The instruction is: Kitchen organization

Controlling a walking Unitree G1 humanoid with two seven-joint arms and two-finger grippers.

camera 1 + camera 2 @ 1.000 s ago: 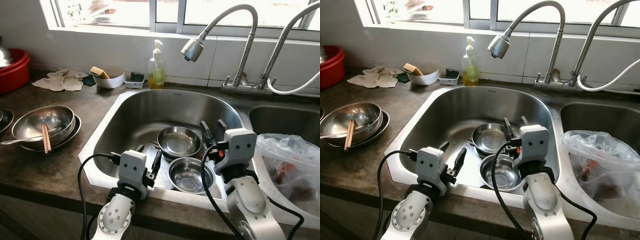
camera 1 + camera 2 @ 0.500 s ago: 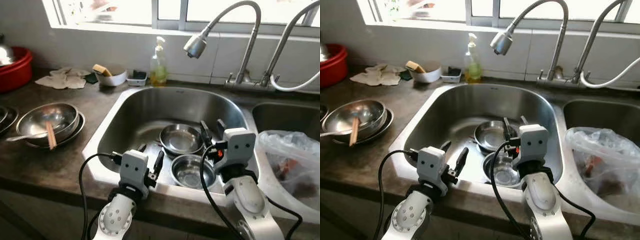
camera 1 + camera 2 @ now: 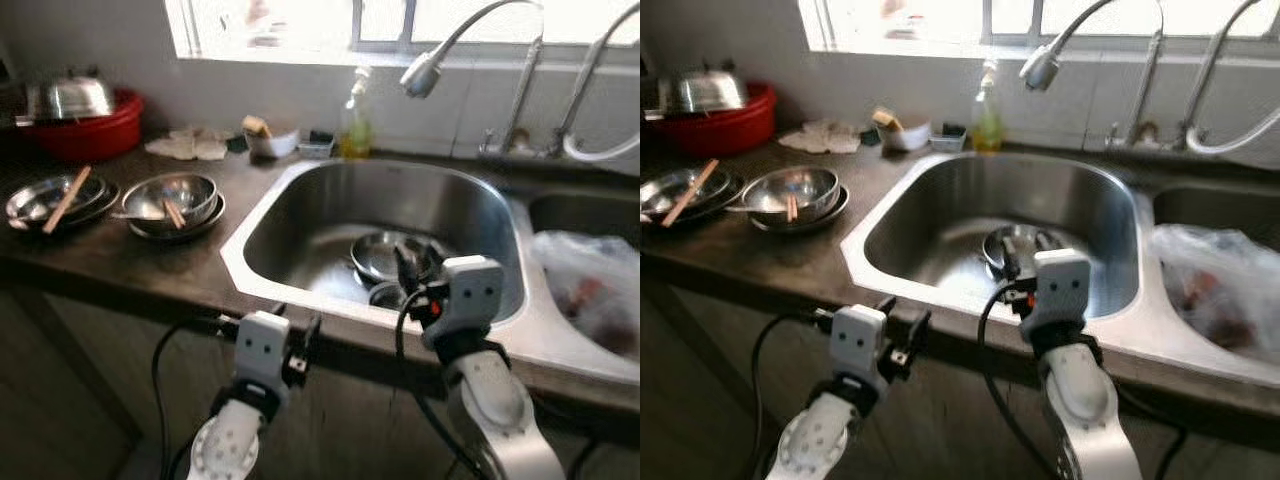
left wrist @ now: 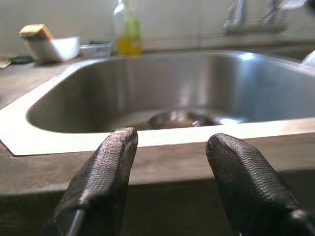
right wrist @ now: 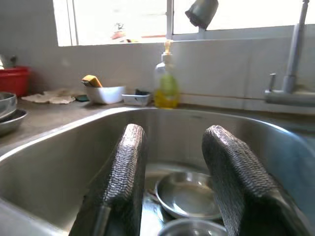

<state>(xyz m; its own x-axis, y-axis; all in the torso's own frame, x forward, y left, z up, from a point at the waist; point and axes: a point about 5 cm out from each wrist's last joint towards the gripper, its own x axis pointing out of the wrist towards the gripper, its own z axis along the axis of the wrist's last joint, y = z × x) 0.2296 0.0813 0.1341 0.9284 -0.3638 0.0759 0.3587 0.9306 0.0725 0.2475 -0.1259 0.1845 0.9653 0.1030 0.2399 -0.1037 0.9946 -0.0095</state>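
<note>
My worry is the sink (image 3: pixel 300 205) rim — my right end effector (image 5: pixel 172 167), fingers spread and empty, hangs over the basin, and a careless dip could clang the steel bowls (image 3: pixel 385 255) stacked on its floor. They look shiny, shallow, slippery. My left end effector (image 4: pixel 170 147) is spread too, in front of the desk (image 3: pixel 120 250) edge.

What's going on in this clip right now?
The robot stands at a kitchen sink with nothing held. Its right pincer is open over the basin, above the steel bowls lying in it. The left pincer is open too, low in front of the counter edge. More steel bowls with chopsticks wait on the counter to the left.
</note>
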